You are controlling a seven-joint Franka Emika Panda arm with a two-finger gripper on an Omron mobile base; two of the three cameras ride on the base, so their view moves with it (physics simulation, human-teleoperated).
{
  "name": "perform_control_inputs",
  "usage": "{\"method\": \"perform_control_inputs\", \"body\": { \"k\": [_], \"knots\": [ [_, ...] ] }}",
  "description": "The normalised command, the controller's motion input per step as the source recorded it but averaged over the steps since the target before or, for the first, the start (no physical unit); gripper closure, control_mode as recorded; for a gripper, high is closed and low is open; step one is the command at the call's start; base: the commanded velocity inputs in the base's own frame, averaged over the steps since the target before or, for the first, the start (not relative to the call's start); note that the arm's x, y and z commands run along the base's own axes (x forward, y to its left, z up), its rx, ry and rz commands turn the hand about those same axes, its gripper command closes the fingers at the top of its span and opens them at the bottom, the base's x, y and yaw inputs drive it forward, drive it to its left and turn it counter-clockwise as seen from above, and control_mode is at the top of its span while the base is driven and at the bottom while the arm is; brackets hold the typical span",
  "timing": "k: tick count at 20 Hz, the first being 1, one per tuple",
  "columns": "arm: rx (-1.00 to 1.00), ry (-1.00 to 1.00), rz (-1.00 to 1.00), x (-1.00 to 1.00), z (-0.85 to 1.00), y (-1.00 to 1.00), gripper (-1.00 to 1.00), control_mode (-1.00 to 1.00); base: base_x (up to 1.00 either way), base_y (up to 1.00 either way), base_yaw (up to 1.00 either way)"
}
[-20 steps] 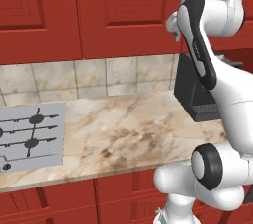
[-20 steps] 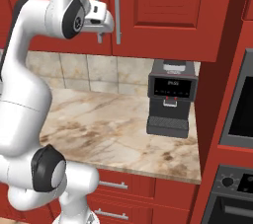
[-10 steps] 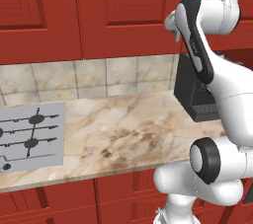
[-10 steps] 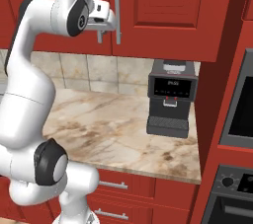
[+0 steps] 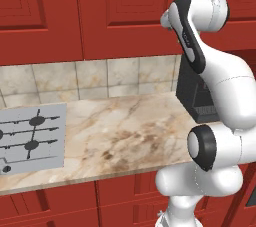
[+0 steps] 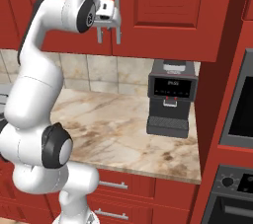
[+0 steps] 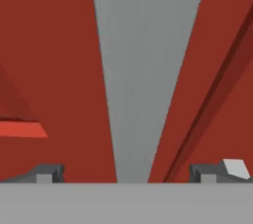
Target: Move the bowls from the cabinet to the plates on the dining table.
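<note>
Opening the cabinet (image 6: 163, 11) is in hand: its bar handle (image 7: 143, 70), at frame centre, is straddled by the spread gripper (image 7: 133, 172), to be clamped next.

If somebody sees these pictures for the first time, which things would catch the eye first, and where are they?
First comes the white arm, raised high to the red wall cabinet, with its open gripper at a long grey bar handle; in the hand view that handle runs between the two fingertips. Next is the black coffee machine, standing on the marble counter at its right end. A grey cooktop lies at the counter's left.
</note>
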Motion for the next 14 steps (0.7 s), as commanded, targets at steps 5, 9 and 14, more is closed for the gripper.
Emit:
{"method": "perform_control_inputs", "body": {
  "k": [5, 9, 14],
  "knots": [
    [0.0, 0.0, 0.0, 0.42, 0.0, 0.0, -1.0, -1.0, 0.0, 0.0, 0.0],
    [0.0, 0.0, 0.0, 0.2, 0.0, 0.0, -1.0, -1.0, 0.0, 0.0, 0.0],
    [0.0, 0.0, 0.0, 0.0, 0.0, 0.0, -1.0, -1.0, 0.0, 0.0, 0.0]
  ]
}}
